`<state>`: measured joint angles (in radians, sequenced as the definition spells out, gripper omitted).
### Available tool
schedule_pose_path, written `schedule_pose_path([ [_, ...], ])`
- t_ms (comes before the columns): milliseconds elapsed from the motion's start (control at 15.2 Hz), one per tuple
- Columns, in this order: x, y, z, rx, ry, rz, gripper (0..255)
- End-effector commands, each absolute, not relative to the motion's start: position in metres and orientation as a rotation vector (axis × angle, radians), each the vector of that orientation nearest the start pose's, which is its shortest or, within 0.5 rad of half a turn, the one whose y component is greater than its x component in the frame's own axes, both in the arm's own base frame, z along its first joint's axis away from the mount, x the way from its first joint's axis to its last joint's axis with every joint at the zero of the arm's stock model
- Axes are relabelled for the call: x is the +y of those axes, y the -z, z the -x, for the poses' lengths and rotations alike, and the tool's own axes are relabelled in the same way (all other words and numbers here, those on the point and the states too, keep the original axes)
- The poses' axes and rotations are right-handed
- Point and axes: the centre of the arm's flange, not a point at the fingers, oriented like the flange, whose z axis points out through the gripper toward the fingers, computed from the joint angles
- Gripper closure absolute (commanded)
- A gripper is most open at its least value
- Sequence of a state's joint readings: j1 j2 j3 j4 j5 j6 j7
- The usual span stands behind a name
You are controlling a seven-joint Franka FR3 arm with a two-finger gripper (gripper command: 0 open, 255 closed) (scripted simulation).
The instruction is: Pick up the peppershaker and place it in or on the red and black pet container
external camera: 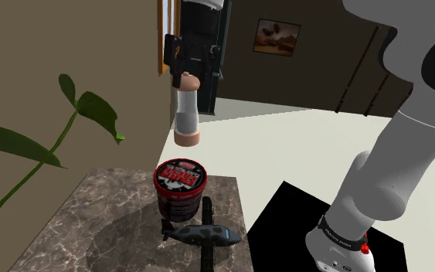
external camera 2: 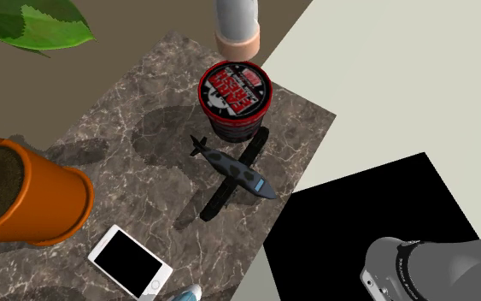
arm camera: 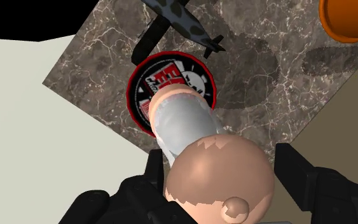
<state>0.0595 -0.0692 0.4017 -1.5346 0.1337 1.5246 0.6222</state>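
Pink and round, the top of the shaker (arm camera: 217,175) sits closest in the wrist view, and the black gripper (arm camera: 222,172) squeezes it from both sides. One finger presses on each side near the top, so the shaker is held tight and does not touch anything else. It hangs straight up and down in the air, with its pink foot pointing at the tub (arm camera: 136,83). The tub is red and black with its lid on, and it stands on the stone table (external camera 2: 144,111), well below the shaker. From the wrist view the foot looks lined up with the lid, but from the second exterior view the shaker seems a little past the tub's far rim, so I cannot be sure it is right over the middle. A dark toy plane (external camera 2: 238,174) lies just beside the tub, on the side nearer the stand. Farther off are an orange pot (external camera 2: 42,201) and a phone (external camera 2: 130,259). I think the lifting is done and the step now is the putting down. The next move should be a small shift to centre the shaker if needed, then a slow drop straight onto the lid. The fingers should let go only when the foot rests flat, because a tall thin shaker could tip over.
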Motion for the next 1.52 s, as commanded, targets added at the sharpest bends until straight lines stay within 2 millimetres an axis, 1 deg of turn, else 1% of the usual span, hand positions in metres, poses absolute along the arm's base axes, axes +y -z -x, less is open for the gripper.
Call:
schedule_pose_path([
  [0, 0.255, -0.663, -0.464, 0.228, -0.013, 3.014, 255],
  [1452, 0.255, -0.547, -0.464, 0.228, -0.013, 3.014, 255],
])
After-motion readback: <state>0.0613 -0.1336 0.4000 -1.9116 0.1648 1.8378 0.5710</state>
